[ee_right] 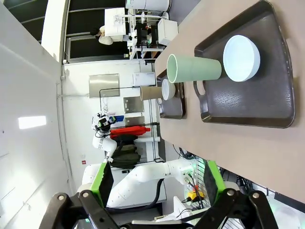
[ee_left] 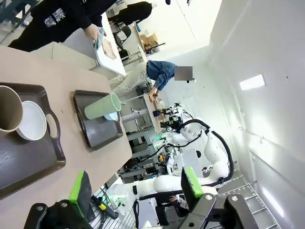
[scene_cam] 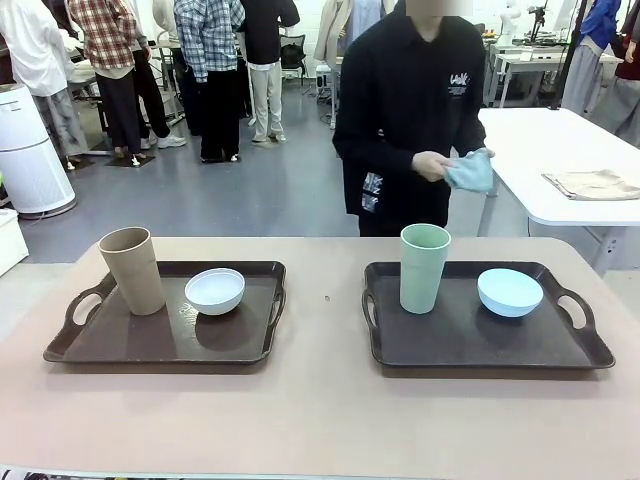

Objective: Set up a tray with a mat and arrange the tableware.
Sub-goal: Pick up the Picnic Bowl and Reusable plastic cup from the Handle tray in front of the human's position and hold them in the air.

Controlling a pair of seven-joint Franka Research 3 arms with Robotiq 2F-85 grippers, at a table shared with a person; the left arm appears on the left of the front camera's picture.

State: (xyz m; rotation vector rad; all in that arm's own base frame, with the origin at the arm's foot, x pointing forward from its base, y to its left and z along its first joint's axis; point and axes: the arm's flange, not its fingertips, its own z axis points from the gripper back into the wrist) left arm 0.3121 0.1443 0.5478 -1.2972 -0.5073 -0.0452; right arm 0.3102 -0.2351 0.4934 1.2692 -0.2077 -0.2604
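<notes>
L gripper (ee_left: 136, 188): jaws spread wide, empty; well ahead of them, tan cup (ee_left: 8, 109) stood just beside white bowl (ee_left: 32, 120) on dark tray (ee_left: 28, 162). R gripper (ee_right: 157, 177): jaws also spread, empty; well ahead, pale green cup (ee_right: 195, 67) upright beside light blue bowl (ee_right: 241, 57) on 2nd dark tray (ee_right: 248, 102). Beyond both trays, person's hands (scene_cam: 432, 165) held blue cloth (scene_cam: 472, 172).

Front view faces across the table (scene_cam: 320, 410); both wrist views, rolled sideways, share its pale green cup (scene_cam: 424, 268).
</notes>
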